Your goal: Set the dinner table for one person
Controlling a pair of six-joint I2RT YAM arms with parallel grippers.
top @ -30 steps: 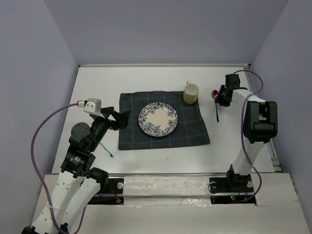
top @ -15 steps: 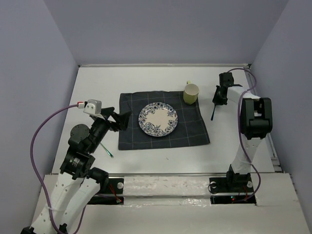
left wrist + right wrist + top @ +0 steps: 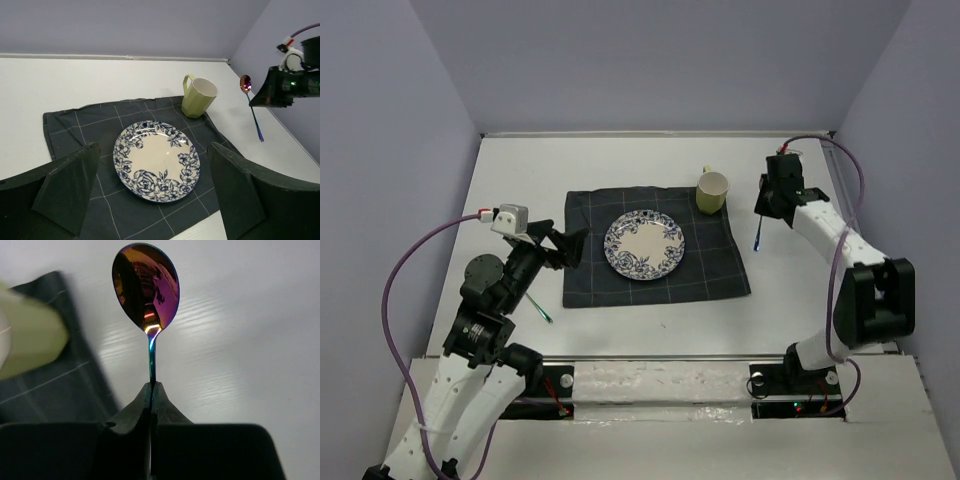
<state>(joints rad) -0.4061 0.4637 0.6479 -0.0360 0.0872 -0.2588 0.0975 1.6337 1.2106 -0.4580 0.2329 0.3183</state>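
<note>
The tabletop [image 3: 520, 180] is a large, flat, matte white rectangle that fills the floor of the scene and runs out to smooth lavender walls [image 3: 650, 60] on three sides. From the right wrist view its surface shows a faint streaked grain.

Near its middle lies a dark navy cloth [image 3: 720, 270], soft and woven, crossed by thin pale grid lines, with slightly uneven edges. A round ceramic plate [image 3: 644, 244] sits on the middle of the cloth, glossy, with a cream centre and a blue floral band around the rim. On the far right corner of the cloth stands an upright pale yellow-green mug [image 3: 712, 191], smooth and tapered, its loop handle turned to the far side.

To the right of the mug, over bare tabletop, the right tool [image 3: 151, 390] is pinched tight on the thin handle of a spoon [image 3: 146, 287]. The spoon is polished metal with an iridescent purple, gold and blue sheen and an oval, mirror-like bowl. It is held clear of the surface, and the handle slants down below the fingers.

The left tool [image 3: 570, 243] hovers at the left edge of the cloth, its dark matte fingers [image 3: 65, 190] spread wide apart with nothing between them. A thin green sliver [image 3: 540, 307] lies on the tabletop beside the left arm; what it is cannot be told.
</note>
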